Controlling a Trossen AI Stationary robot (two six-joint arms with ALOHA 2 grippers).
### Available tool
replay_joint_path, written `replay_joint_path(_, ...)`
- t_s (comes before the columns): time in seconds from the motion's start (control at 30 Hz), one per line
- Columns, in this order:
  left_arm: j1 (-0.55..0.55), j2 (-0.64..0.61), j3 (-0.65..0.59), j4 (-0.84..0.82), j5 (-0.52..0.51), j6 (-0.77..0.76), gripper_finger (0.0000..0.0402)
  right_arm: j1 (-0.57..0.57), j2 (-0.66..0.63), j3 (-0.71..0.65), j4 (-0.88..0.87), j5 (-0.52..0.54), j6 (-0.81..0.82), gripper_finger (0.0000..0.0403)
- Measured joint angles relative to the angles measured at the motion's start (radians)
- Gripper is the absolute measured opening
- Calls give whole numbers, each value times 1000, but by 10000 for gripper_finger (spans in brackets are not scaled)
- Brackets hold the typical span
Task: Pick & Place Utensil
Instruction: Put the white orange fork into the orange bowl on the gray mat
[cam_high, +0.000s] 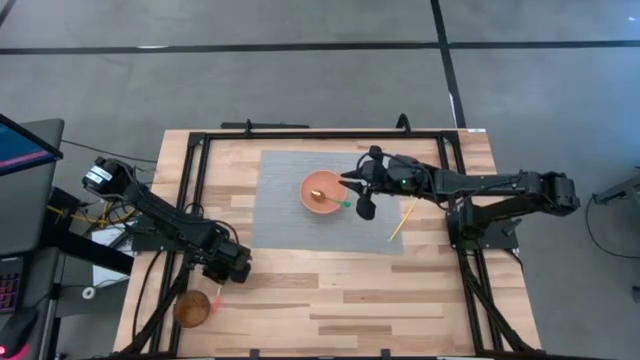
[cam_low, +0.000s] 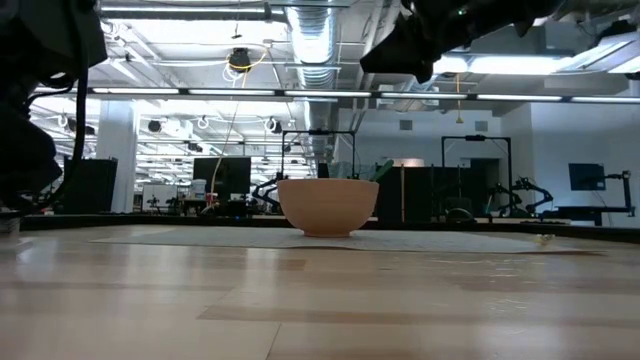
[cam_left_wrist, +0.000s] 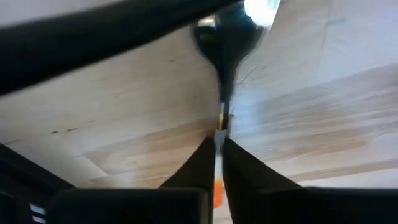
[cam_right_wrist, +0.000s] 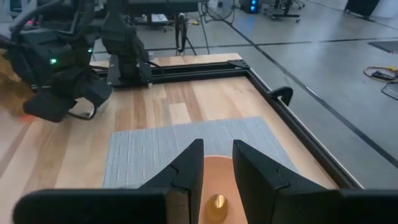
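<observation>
My left gripper is at the table's near left, shut on a thin spoon with a dark shiny head and an orange handle, next to a brown bowl. My right gripper hovers open and empty over the right rim of an orange bowl on the grey mat. A spoon with a gold head and a green handle lies in that bowl, its handle leaning on the rim. In the low view the orange bowl stands mid-table. My left gripper pinches the spoon's thin handle between its two fingertips. The spoon runs on in line with the fingers, its head ahead of them and an orange stretch of the handle back between them. Whether the head touches the table I cannot tell.
A thin yellow stick lies at the mat's right edge. A black frame runs around the tabletop's far, left and right sides. Bare wood lies along the near side.
</observation>
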Motion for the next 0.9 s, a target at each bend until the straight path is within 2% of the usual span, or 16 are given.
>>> replay_joint_path(0.1, 16, 1, 10, -4, -3, 30, 13, -5, 0, 0, 0, 0, 0, 79)
replay_joint_path(0.57, 150, -89, 42, 4, -185, 183, 12, -4, 0, 0, -1, 0, 0, 79)
replay_joint_path(0.9, 246, -92, 65, 1, -186, 336, 12, -4, 0, 0, -2, 0, 0, 79)
